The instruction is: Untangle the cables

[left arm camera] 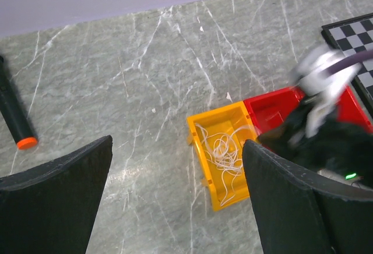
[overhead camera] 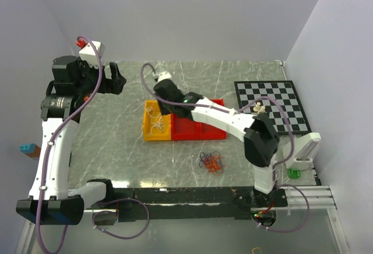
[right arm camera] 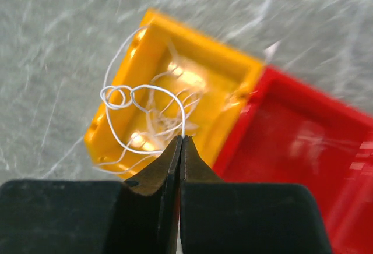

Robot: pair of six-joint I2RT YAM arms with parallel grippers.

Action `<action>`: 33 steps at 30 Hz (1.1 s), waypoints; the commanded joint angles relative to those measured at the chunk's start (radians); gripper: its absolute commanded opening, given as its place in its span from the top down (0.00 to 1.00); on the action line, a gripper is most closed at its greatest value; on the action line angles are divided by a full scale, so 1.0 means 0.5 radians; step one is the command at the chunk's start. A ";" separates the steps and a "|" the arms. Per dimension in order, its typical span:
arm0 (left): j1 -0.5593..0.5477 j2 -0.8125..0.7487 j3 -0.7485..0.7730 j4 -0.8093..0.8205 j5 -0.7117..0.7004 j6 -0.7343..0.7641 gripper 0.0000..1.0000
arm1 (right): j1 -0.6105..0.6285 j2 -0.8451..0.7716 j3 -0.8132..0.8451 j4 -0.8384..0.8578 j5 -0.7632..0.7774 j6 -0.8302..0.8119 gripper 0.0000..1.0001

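Observation:
My right gripper point(right arm camera: 182, 139) is shut on a thin white cable point(right arm camera: 143, 94) and holds it above the yellow bin point(right arm camera: 233, 73). More white cables point(left arm camera: 224, 149) lie inside that yellow bin point(overhead camera: 147, 133). A small clump of orange-red and purple-blue cables point(overhead camera: 210, 162) lies on the table in front of the red bin point(overhead camera: 201, 131). My right gripper point(overhead camera: 165, 94) hovers over the seam of the two bins. My left gripper point(left arm camera: 175, 207) is open and empty, high above the table's left side, also seen from above point(overhead camera: 113, 78).
A checkerboard point(overhead camera: 274, 105) lies at the right. A black marker with an orange tip point(left arm camera: 16, 120) lies at the far left. A small green object point(overhead camera: 294, 173) sits at the right front.

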 commanded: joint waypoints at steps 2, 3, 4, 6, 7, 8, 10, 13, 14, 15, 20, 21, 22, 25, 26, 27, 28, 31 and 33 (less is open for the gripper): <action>0.010 -0.081 -0.048 0.134 0.091 -0.034 0.03 | 0.048 0.205 0.140 -0.170 -0.070 0.172 1.00; 0.013 -0.081 -0.066 0.144 0.097 -0.043 0.03 | 0.048 0.242 0.158 -0.177 -0.076 0.194 1.00; 0.010 -0.072 -0.082 0.162 0.097 -0.052 0.03 | 0.045 0.278 0.176 -0.192 -0.088 0.218 1.00; 0.007 -0.038 -0.106 0.187 0.094 -0.073 0.03 | 0.038 0.352 0.244 -0.247 -0.106 0.270 1.00; 0.007 -0.014 -0.107 0.187 0.103 -0.083 0.03 | 0.035 0.389 0.283 -0.275 -0.112 0.289 1.00; 0.010 0.008 -0.104 0.181 0.119 -0.089 0.03 | 0.029 0.407 0.302 -0.293 -0.122 0.307 0.99; 0.007 0.044 -0.094 0.168 0.140 -0.089 0.03 | 0.011 0.405 0.308 -0.287 -0.174 0.329 0.89; 0.007 0.051 -0.122 0.196 0.162 -0.086 0.03 | -0.029 0.291 0.247 -0.198 -0.364 0.341 0.68; 0.007 0.051 -0.134 0.214 0.162 -0.077 0.03 | -0.026 0.236 0.232 -0.180 -0.379 0.332 0.57; 0.007 0.051 -0.143 0.220 0.174 -0.061 0.03 | -0.029 0.172 0.213 -0.174 -0.386 0.326 0.49; 0.004 0.112 -0.128 0.144 0.385 0.067 0.03 | -0.035 -0.248 -0.099 -0.079 -0.373 0.326 0.33; -0.002 0.124 -0.134 0.119 0.419 0.107 0.03 | -0.035 -0.380 -0.249 -0.054 -0.361 0.338 0.33; -0.014 0.127 -0.146 0.107 0.456 0.132 0.03 | -0.035 -0.502 -0.381 -0.024 -0.358 0.362 0.33; -0.100 0.124 -0.208 0.098 0.484 0.205 0.03 | -0.044 -0.834 -0.761 0.062 -0.376 0.399 0.33; -0.140 0.118 -0.220 0.092 0.478 0.236 0.03 | -0.044 -0.923 -0.860 0.057 -0.367 0.418 0.33; -0.189 0.118 -0.235 0.089 0.472 0.252 0.03 | -0.041 -1.027 -0.970 0.041 -0.349 0.442 0.33; -0.241 0.112 -0.251 0.079 0.475 0.276 0.03 | -0.044 -1.113 -1.065 0.014 -0.328 0.473 0.33; -0.489 0.100 -0.306 0.067 0.432 0.331 0.03 | -0.044 -1.389 -1.403 -0.075 -0.251 0.598 0.33; -0.719 0.103 -0.367 0.064 0.419 0.362 0.03 | -0.044 -1.577 -1.617 -0.152 -0.220 0.705 0.34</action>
